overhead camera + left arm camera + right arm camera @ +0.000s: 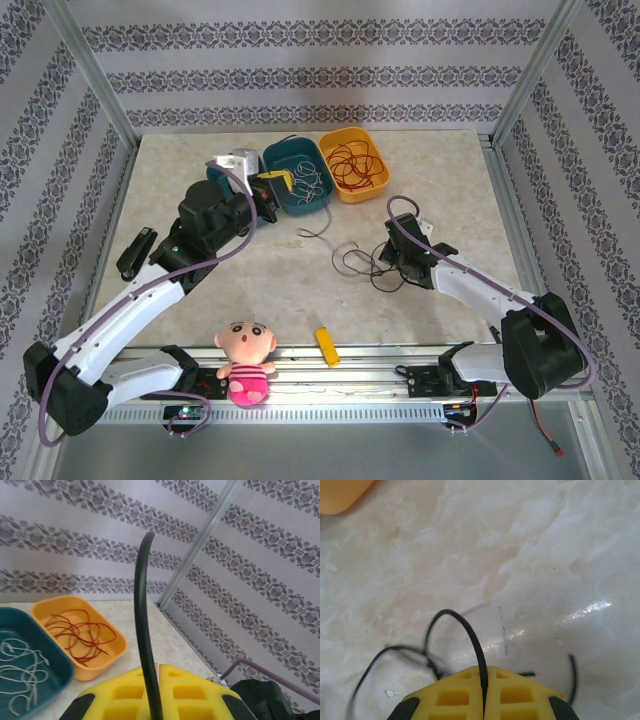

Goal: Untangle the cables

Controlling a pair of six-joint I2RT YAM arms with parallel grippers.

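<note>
**Cables (365, 268): black tangle on the table, both grippers clamped on strands**

The loose black cables lie on the table (300, 295) right of centre, just beside the right gripper (398, 258). In the right wrist view, that gripper (484, 672) has its yellow fingers (452, 697) closed on 1 arched strand (462, 622). The strand rises from between the pads, curves over and drops back among other black loops on the marble.

The left gripper (277, 186) sits at the left edge of the teal bin (290, 146). Its wrist view shows the gripper (157, 680) pressed tight on 1 upright strand (141, 605), black, which climbs from between the fingers and bends over at the top.

White cables (310, 185) lie coiled in the teal bin. Red cables (355, 165) lie in the orange bin (345, 133), which touches the teal bin's right side. 1 thin black strand (315, 232), blurred grey by motion, shows just in front of the teal bin.

A doll (245, 362) and a yellow block (326, 346) lie at the near edge, between the arm bases.
</note>
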